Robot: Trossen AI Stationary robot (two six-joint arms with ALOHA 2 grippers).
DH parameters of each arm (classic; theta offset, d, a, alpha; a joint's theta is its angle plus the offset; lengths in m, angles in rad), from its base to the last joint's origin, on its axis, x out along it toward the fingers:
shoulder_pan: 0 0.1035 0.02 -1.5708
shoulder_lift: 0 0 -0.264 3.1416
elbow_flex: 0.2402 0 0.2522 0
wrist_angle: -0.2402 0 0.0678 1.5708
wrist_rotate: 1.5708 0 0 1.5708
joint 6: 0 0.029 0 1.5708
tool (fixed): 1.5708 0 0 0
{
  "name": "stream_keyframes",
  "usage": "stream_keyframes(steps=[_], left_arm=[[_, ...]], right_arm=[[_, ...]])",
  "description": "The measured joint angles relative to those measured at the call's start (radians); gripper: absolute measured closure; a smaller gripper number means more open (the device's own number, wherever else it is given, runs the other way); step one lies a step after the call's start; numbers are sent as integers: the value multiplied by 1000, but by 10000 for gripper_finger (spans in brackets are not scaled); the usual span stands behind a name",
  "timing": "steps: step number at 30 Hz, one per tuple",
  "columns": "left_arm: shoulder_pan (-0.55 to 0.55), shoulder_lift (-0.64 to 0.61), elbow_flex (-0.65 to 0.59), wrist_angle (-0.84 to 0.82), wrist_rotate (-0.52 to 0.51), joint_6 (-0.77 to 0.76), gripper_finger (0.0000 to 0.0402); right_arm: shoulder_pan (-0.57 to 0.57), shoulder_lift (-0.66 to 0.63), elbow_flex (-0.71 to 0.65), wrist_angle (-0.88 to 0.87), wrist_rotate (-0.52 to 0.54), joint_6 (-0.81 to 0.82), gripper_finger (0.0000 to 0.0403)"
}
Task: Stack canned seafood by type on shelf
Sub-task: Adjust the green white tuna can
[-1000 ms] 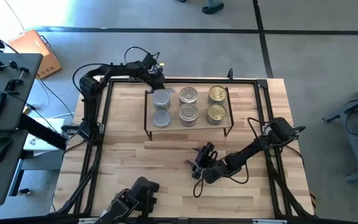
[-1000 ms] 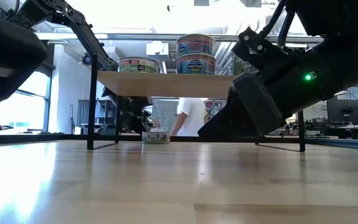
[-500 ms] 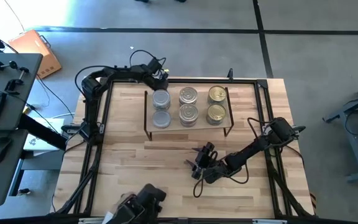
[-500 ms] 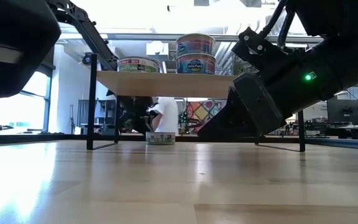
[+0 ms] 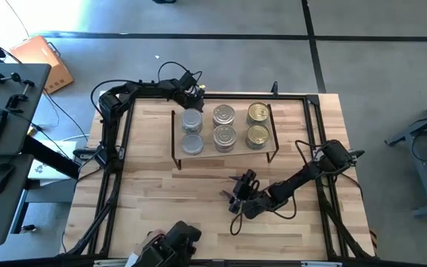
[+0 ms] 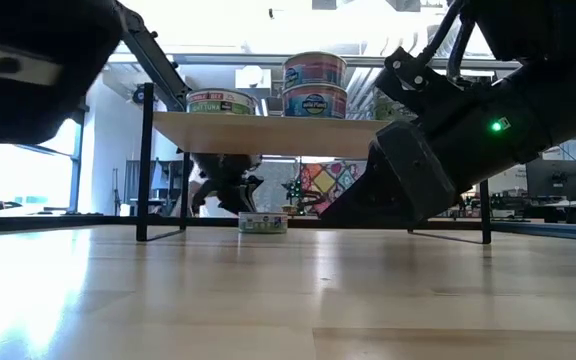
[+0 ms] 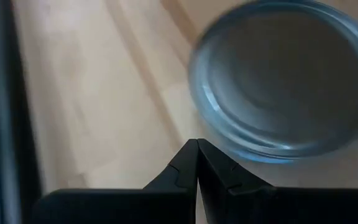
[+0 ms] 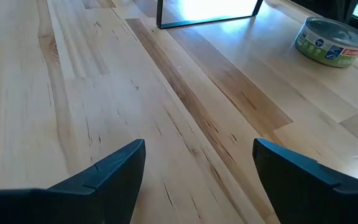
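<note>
a: where is the left gripper (image 7: 197, 163)?

b: at the back of the table, behind the shelf (image 5: 236, 152). its jaws are pressed together, holding nothing. a silver tin (image 7: 278, 78) sits just past its tips.

a: and the other tins?

b: six tin tops (image 5: 224, 115) show on the shelf, in three rows by colour. one green tin (image 6: 263, 222) lies under it.

a: the right gripper (image 8: 199, 168)?

b: it waits out front, jaws spread (empty). next, someone likely has to fetch that green tin.

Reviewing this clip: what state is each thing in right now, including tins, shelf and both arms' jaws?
Shelf: upright, holding tins in three columns.
Grey tins: left column.
Pull-ring tins: middle column, stacked.
Gold tins: right column.
Loose tin: upright on the table under the shelf.
Left gripper: jaws shut, empty.
Right gripper: jaws open, empty.
</note>
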Motion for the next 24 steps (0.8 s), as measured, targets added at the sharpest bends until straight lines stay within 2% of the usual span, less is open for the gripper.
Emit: stream_keyframes(steps=[17, 24], left_arm=[[6, 0, 0, 46, -13, -43, 401], [10, 0, 0, 159, -13, -88, 401]], right_arm=[[0, 0, 0, -4, 0, 0, 112], [0, 0, 0, -4, 0, 0, 112]])
